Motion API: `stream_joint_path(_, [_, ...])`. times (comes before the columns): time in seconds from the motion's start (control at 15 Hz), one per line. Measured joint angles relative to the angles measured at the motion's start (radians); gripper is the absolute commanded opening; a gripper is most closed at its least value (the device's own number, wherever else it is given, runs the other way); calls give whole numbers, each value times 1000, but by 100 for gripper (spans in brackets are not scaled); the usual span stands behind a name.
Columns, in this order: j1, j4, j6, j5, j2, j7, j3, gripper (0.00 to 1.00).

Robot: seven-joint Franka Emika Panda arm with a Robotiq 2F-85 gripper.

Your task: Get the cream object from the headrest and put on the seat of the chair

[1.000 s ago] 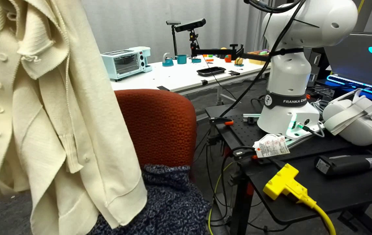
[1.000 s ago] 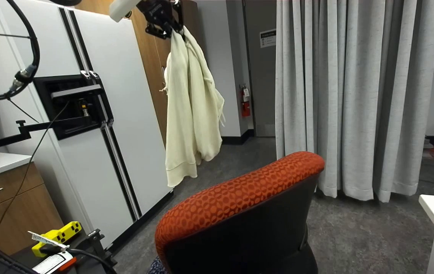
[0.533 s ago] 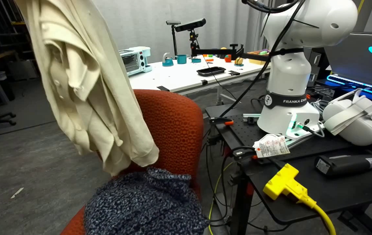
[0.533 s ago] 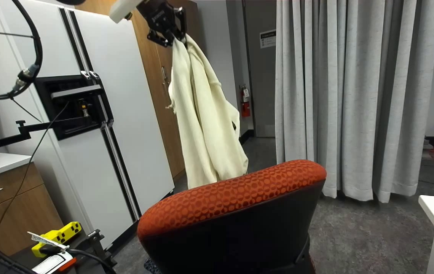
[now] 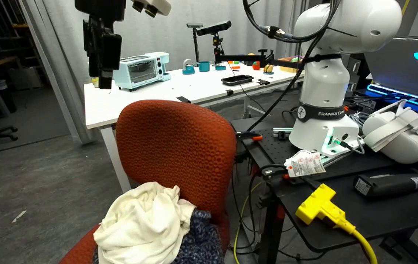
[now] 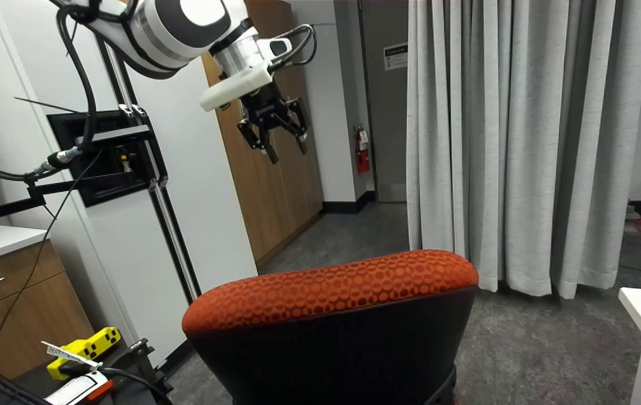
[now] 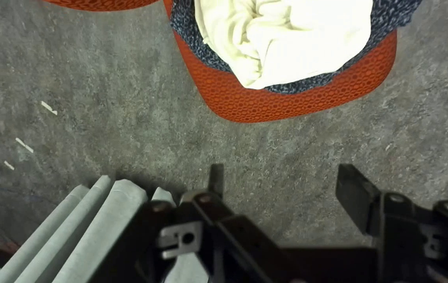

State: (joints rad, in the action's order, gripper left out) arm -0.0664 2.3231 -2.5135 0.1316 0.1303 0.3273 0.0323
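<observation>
The cream object (image 5: 145,223) lies crumpled in a heap on the seat (image 5: 79,253) of the rust-orange chair (image 5: 176,154), on top of a dark navy speckled cloth (image 5: 202,242). From above, the wrist view shows the cream object (image 7: 287,43) with the seat's front rim (image 7: 255,106) bare around it. Nothing hangs on the headrest (image 6: 332,289). My gripper (image 6: 288,156) is up in the air, apart from the cloth, its fingers pointing down. In the wrist view the gripper (image 7: 281,169) stands open, with only floor visible between the fingertips.
Behind the chair is a white table (image 5: 99,106) with a toy oven (image 5: 141,71) and toy kitchenware. Beside the chair, a black table (image 5: 341,212) carries the arm's base, cables and a yellow power splitter (image 5: 321,205). A grey curtain (image 6: 466,140) hangs beyond the chair.
The cream object hung from my gripper, came down towards the chair and now lies on the seat, let go. My gripper has opened. The chair has shifted and turned somewhat.
</observation>
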Motion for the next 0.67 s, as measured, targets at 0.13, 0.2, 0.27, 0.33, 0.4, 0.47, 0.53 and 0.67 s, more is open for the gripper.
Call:
stream_joint_path(0.13, [2,2,0,-2,-18,9,-10,100])
stream_joint_path(0.2, [4,4,0,-2,-20,12,-17,100])
stream_joint_path(0.27, [8,6,0,-2,-20,14,-25,100])
stream_joint_path(0.33, [13,10,0,-5,-16,14,-34,100])
stream_joint_path(0.4, [19,14,0,-7,-10,14,-43,100])
stream_joint_path(0.47, [25,17,0,-10,-1,13,-52,100])
stream_joint_path(0.53, [33,23,0,-14,13,12,-61,100])
stream_joint_path(0.67, [45,45,1,-31,50,11,-80,100])
